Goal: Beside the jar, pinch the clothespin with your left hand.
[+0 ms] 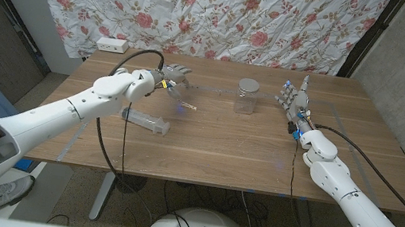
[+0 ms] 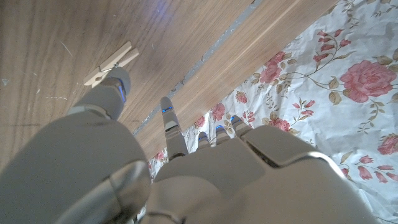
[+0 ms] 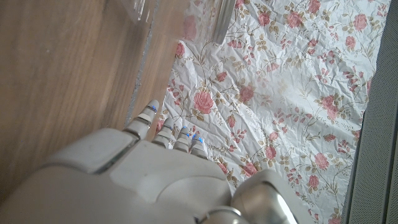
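Left hand: our left hand (image 1: 173, 75) hovers with fingers spread, holding nothing.
Clothespin: the small pale wooden clothespin (image 2: 112, 63) lies flat on the table, just beyond the thumb tip, to the left of the clear glass jar with a grey lid (image 1: 247, 96).
Approach: we should lower thumb and a finger onto its two legs, probably the splayed end.
Right hand: our right hand (image 1: 294, 100) stands upright, fingers apart, holding nothing.
Surface: brown wooden table (image 1: 213, 147), a clear plastic syringe (image 1: 145, 119) nearby.
Room: rose-printed floral cloth (image 1: 225, 12) hangs behind.

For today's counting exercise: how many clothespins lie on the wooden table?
1. The clothespin lies on the table, between the left hand and the jar, apart from both. Another could be hidden under the left arm.
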Tool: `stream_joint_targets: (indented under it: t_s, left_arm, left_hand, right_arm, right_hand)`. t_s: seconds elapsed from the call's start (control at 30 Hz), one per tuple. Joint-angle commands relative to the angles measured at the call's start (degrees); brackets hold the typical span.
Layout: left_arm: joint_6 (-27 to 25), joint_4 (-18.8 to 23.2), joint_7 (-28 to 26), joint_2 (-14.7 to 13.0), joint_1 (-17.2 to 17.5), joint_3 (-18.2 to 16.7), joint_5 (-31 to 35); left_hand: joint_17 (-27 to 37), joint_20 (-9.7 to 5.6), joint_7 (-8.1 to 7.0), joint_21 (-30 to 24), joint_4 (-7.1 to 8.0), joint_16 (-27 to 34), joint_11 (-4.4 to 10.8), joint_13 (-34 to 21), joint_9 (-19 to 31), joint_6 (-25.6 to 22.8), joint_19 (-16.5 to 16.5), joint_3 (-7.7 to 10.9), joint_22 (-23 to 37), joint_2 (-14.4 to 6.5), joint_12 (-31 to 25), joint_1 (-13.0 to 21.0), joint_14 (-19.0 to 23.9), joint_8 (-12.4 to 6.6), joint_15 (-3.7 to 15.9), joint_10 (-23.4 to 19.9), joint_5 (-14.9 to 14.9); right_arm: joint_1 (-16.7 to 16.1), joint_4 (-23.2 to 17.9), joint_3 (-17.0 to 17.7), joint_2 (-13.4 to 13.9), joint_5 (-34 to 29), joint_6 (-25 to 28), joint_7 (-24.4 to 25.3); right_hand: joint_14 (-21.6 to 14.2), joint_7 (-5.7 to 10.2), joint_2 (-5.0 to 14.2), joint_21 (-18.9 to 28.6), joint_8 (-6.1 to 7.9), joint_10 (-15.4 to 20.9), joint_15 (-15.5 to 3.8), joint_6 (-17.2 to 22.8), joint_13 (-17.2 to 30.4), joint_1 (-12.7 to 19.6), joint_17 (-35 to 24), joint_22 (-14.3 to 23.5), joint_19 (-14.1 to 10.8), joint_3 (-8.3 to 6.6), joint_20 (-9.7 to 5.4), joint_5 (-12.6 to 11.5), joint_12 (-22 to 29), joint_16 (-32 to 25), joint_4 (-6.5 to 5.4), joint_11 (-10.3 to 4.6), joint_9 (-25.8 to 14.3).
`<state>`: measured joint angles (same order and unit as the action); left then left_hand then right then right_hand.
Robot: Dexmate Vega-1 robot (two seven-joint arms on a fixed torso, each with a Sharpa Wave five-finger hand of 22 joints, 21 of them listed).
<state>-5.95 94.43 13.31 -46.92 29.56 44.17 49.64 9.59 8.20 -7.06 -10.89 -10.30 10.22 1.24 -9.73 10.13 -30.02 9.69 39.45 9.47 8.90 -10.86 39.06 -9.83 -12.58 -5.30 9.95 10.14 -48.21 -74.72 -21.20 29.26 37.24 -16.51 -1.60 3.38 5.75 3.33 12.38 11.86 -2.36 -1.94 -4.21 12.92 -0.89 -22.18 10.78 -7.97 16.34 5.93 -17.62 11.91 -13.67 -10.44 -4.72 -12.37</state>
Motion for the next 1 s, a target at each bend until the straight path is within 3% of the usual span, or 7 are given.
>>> stream_joint_targets:
  t_s: [0.03,0.23,0.4,1.0]
  left_arm:
    - [-1.9,-0.4,-2.7,0.6,1.3,0.5,0.5]
    - [-1.8,-0.4,-3.9,0.5,1.9,0.8,0.3]
    - [-2.2,-0.6,-4.3,0.6,2.2,1.3,1.0]
    - [-1.9,-3.1,-7.7,1.5,2.1,2.9,2.8]
  left_hand:
    - [0.2,0.29,0.49,-0.4,-0.10,0.5,0.21,-0.2,0.1,-1.5,0.0,-0.58,0.2,0.6,-0.4,0.3,-4.3,-0.62,0.42,-0.4,0.2]
    - [0.2,0.19,0.57,-0.4,-0.17,0.5,0.37,-0.2,0.2,-2.5,-0.5,-0.83,0.2,0.7,-0.5,0.6,-3.8,-0.92,0.53,-0.8,0.3]
    - [0.2,0.29,1.85,-0.2,-0.22,0.3,-0.60,-0.2,0.2,-1.2,-0.6,-1.17,0.2,0.8,-0.3,1.0,-3.9,-0.26,0.24,-0.7,0.6]
    - [0.2,0.53,0.80,-0.1,-0.19,0.4,-0.85,-0.2,0.2,-1.4,-1.0,-1.56,0.2,0.6,-0.3,1.7,-3.2,-0.16,-0.01,-1.2,0.7]
  right_arm:
    - [0.0,0.0,0.0,0.0,0.0,0.0,0.0]
    - [0.0,0.0,0.0,0.0,0.0,0.0,0.0]
    - [0.0,0.0,0.0,0.0,0.0,0.0,0.0]
    - [0.0,0.0,0.0,0.0,0.0,0.0,0.0]
  right_hand:
    - [0.6,0.38,4.04,0.3,0.35,0.0,-2.02,-0.1,0.1,-0.1,-0.2,0.3,-0.4,0.29,0.05,-0.3,0.4,-0.3,0.02,-0.51,-0.1]
    - [0.6,0.40,4.04,0.2,0.35,0.1,-1.94,-0.1,0.1,-0.1,-0.2,0.3,-0.4,0.29,0.07,-0.3,0.4,-0.3,0.02,-0.38,-0.1]
    - [0.6,0.39,4.04,0.2,0.34,0.1,-2.02,-0.1,0.1,-0.1,-0.2,0.3,-0.4,0.29,0.06,-0.3,0.4,-0.3,0.02,-0.40,-0.1]
    - [0.5,0.40,4.04,0.2,0.32,0.1,-1.95,-0.2,0.1,-0.1,-0.2,0.3,-0.4,0.29,0.09,-0.3,0.4,-0.4,0.02,-0.33,-0.1]
